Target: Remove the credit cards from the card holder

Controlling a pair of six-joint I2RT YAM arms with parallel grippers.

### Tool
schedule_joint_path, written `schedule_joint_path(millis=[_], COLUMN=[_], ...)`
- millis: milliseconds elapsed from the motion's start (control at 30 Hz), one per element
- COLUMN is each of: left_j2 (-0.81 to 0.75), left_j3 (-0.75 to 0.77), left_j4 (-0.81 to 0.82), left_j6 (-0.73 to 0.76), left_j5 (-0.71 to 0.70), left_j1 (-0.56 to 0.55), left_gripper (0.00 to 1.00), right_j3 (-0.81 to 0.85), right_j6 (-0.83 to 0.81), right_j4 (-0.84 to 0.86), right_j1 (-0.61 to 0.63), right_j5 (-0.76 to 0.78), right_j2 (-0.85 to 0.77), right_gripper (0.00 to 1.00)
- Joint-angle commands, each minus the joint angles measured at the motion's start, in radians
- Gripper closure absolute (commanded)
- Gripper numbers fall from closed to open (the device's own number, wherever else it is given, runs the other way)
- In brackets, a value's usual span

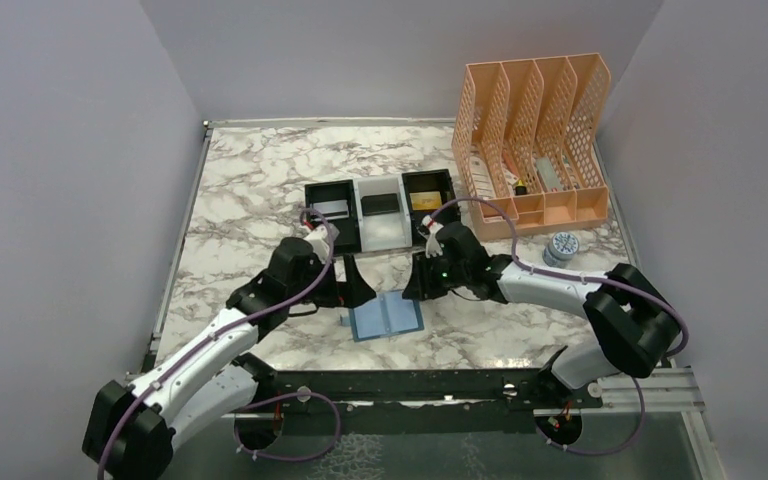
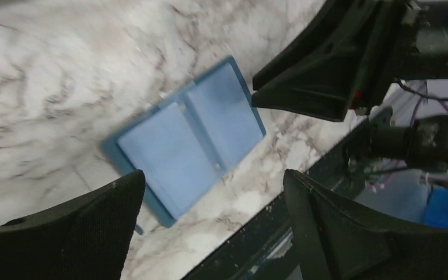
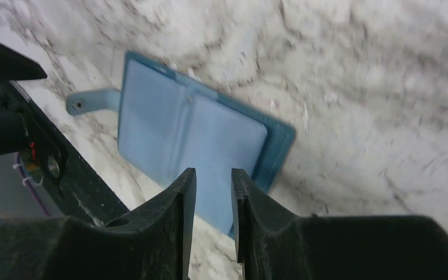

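The card holder (image 1: 387, 317) lies open and flat on the marble, its two light blue panels (image 2: 192, 137) facing up. No card shows in its pockets (image 3: 192, 134). A silvery-grey card (image 1: 330, 210), a black card (image 1: 380, 205) and a gold card (image 1: 424, 201) lie in the three-compartment tray behind it. My left gripper (image 1: 357, 290) hovers at the holder's left edge with its jaws wide open (image 2: 213, 175) and nothing between them. My right gripper (image 1: 418, 285) hangs over the holder's right edge, jaws a narrow gap apart (image 3: 213, 172) and holding nothing.
The black-and-white tray (image 1: 356, 236) sits just behind both grippers. A peach file organiser (image 1: 535, 140) stands at the back right with a small round tin (image 1: 561, 246) in front of it. A black rail (image 1: 410, 385) runs along the near table edge. Grey walls enclose the table.
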Motion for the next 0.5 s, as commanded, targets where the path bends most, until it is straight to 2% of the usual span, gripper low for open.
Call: schedule_joint_path(millis=[0,167,267,467], left_j2=[0.083,0.181,0.212,0.224], left_j3=[-0.012,-0.011,-0.022,-0.046], left_j4=[0.096,0.049,0.016,-0.017], left_j6=[-0.094,-0.148,-0.150,-0.151], left_j5=[0.038,-0.184,-0.224,-0.283], left_j1=[-0.127,-0.249,-0.260,-0.264], left_gripper=[0.11,0.20,0.22,0.34], right_j3=[-0.082,-0.092,-0.106,-0.089], right_j6=[0.199,0.230,0.239,0.224], right_j4=[0.021,-0.013,-0.005,0.012], right_j1=[0.001,0.001,0.000,0.001], right_j5=[-0.089,-0.038,-0.038,-0.089], right_j2=[-0.028,-0.004,0.006,0.057], right_gripper=[0.71,0.73,0.74,0.79])
